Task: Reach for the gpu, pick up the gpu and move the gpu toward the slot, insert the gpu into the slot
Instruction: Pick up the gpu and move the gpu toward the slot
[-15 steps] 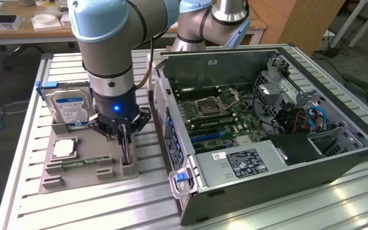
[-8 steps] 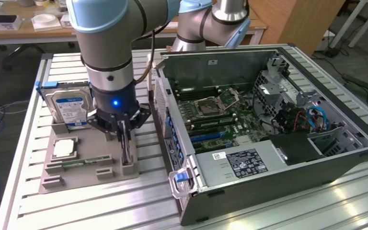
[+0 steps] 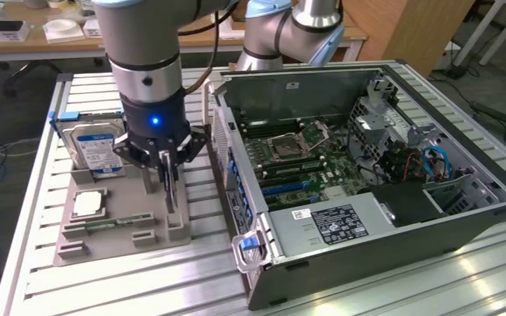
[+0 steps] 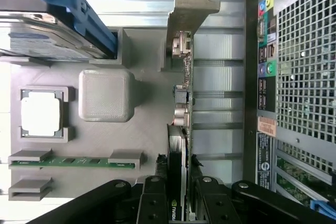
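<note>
The gpu (image 3: 171, 192) hangs on edge above the grey holder (image 3: 121, 245), a thin black card. In the wrist view the gpu (image 4: 182, 103) is seen edge-on, its metal bracket (image 4: 190, 1) at the far end. My gripper (image 3: 167, 172) reaches straight down onto the card's upper edge. Its fingers (image 4: 155, 195) press against both faces of the card, so my gripper (image 4: 177, 192) is shut on it. The card has been lifted out of the holder. The slot (image 3: 284, 187) is a long blue strip on the green motherboard inside the open computer case, toward the exterior view's right.
On the same holder sit a silver hard drive (image 3: 97, 148) with a blue label, a square processor (image 3: 87, 204) and a slim green memory stick (image 3: 108, 225). The open case's (image 3: 358, 220) rear panel (image 4: 294, 77) stands close beside the card. A second arm (image 3: 284, 29) rises behind the case.
</note>
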Available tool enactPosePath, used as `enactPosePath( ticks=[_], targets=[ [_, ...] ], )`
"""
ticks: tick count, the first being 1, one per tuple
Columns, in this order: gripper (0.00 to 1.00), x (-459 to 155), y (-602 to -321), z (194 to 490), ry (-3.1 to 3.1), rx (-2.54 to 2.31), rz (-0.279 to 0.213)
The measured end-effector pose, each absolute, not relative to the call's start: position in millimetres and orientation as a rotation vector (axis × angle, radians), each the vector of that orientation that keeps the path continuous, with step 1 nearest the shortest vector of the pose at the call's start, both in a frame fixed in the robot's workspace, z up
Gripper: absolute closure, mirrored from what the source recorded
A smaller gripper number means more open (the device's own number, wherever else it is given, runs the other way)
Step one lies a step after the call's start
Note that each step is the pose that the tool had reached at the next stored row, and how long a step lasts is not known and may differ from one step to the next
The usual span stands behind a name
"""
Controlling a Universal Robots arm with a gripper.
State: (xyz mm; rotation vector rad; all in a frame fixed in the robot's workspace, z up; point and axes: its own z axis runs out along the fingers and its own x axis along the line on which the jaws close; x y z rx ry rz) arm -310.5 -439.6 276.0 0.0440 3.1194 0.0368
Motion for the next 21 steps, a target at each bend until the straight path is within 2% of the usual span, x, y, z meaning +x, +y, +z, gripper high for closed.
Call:
enactPosePath(
  ticks=[21],
  targets=[
    [0.74,-309,-440,337,3.134,0.044,0.036]
  ],
)
